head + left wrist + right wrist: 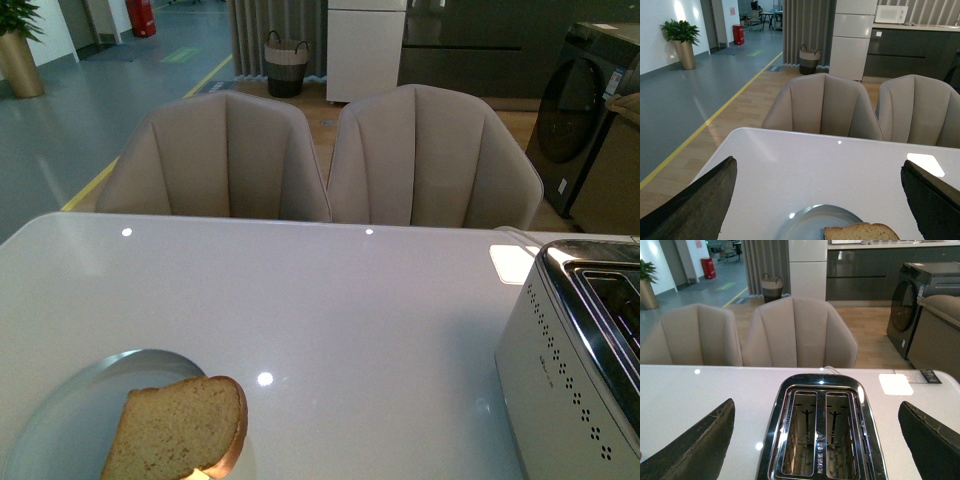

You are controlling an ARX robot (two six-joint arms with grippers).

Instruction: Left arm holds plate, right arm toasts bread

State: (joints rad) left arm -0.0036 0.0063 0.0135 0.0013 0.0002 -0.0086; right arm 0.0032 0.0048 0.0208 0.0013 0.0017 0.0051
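A slice of light-brown bread [178, 428] lies on the pale blue-grey plate [70, 410] at the table's near left corner. In the left wrist view the plate [807, 222] and the bread [862, 232] lie below my left gripper [820, 200], which hangs open above the table with nothing between its black fingers [695, 202]. My right gripper [820, 442] is open too, hovering over the toaster [822, 432], whose two slots stand empty. In the front view the toaster [570, 370] sits at the table's right edge, and neither arm shows.
Two beige chairs [320, 160] stand behind the white table [330, 300]. A washing machine [580, 110] is at the far right and a basket [286, 62] sits on the floor beyond.
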